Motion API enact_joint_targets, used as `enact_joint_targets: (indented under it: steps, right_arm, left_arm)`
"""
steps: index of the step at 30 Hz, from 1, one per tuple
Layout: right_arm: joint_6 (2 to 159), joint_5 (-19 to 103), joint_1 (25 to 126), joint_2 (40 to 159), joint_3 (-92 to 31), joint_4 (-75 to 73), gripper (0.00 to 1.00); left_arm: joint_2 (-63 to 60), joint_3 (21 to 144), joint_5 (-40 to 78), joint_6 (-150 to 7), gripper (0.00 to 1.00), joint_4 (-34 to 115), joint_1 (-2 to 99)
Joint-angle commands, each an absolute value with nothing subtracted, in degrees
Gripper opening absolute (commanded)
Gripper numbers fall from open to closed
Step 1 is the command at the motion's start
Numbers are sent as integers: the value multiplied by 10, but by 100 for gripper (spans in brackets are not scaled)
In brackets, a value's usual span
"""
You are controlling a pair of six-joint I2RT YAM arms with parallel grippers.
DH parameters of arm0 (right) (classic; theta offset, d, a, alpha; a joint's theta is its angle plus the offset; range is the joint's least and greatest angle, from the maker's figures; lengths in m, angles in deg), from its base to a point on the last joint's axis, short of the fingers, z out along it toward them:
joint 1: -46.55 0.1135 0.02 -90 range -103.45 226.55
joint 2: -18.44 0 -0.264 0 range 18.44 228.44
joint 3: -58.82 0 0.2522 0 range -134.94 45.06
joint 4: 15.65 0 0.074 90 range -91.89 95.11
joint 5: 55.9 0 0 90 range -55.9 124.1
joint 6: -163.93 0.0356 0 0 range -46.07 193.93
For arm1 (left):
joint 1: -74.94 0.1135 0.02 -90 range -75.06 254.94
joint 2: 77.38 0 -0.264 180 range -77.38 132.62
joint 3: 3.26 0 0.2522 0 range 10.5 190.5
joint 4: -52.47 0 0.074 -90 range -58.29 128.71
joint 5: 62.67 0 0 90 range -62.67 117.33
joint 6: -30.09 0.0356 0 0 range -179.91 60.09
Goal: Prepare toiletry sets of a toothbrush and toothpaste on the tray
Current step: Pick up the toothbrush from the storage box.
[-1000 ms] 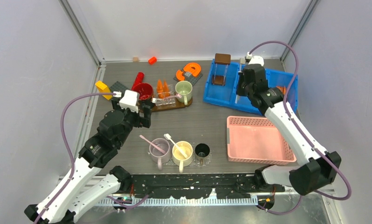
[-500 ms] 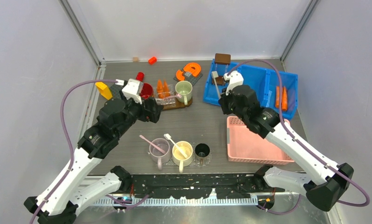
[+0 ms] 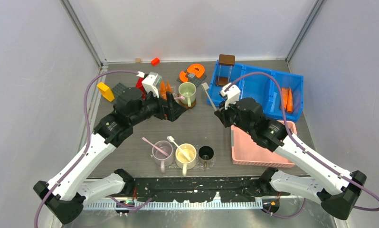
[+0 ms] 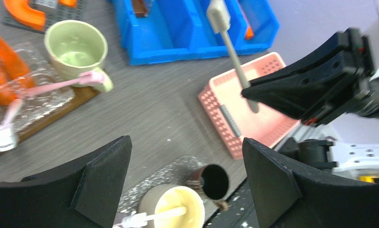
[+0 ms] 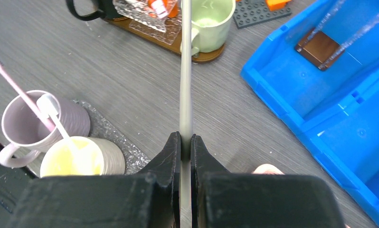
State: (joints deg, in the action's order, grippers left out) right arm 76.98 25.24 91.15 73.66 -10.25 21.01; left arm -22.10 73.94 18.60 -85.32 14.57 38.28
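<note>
Robotics lab test cell. Closed in by plain pale panels (image 3: 192,28) on aluminium posts (image 3: 83,33). Grey bench top (image 3: 197,126) under both sets of fingers. Ahead and right of the right fingers (image 5: 171,154): blue partitioned storage bins (image 5: 320,95). Left of them: mugs (image 5: 78,164) on bubble wrap (image 5: 116,142). Ahead of the left fingers (image 4: 102,175): pink perforated basket (image 4: 216,97). Purple cable (image 3: 88,95) looped off each arm.

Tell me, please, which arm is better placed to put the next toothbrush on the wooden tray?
Right. Its end effector is shut on a toothbrush, close to the wooden tray with the green mug. The left end effector is open and empty.
</note>
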Motion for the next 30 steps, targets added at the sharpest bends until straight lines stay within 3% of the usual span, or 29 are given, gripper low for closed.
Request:
enact_joint_targets:
  steps: [1, 11, 17, 24, 28, 30]
  right_arm:
    - [744, 264, 937, 720, -95, 180, 1]
    - [708, 215, 999, 725, -94, 190, 0]
    - [700, 198, 1026, 735, -97, 193, 1]
    - [697, 192, 1039, 731, -96, 191, 1]
    - [698, 193, 1040, 728, -93, 186, 1]
    - [699, 195, 1040, 729, -92, 185, 1]
  left_arm:
    - [-198, 766, 120, -923, 89, 225, 386]
    - [-133, 781, 97, -1009, 87, 283, 385]
    - [-111, 784, 127, -1032, 81, 279, 385]
    - [-102, 762, 114, -1060, 65, 316, 385]
    - [-96, 754, 96, -1072, 41, 328, 385]
    - [-93, 751, 90, -1077, 38, 330, 385]
